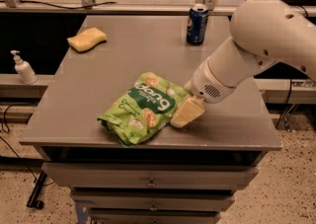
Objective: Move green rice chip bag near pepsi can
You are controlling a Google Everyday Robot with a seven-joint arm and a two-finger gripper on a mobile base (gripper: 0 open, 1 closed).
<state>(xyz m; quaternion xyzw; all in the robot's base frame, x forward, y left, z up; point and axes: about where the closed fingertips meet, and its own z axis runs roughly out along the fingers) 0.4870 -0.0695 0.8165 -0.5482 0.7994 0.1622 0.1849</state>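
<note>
The green rice chip bag lies flat near the front edge of the grey table, its dark "dang" logo facing up. The pepsi can stands upright at the table's back edge, well apart from the bag. My gripper sits low over the table at the bag's right edge, its cream-coloured finger touching or almost touching the bag. The white arm comes in from the right and hides the gripper's upper part.
A yellow sponge lies at the table's back left. A white pump bottle stands on a lower ledge off the left side. Drawers run below the table's front edge. A metal railing runs behind the table.
</note>
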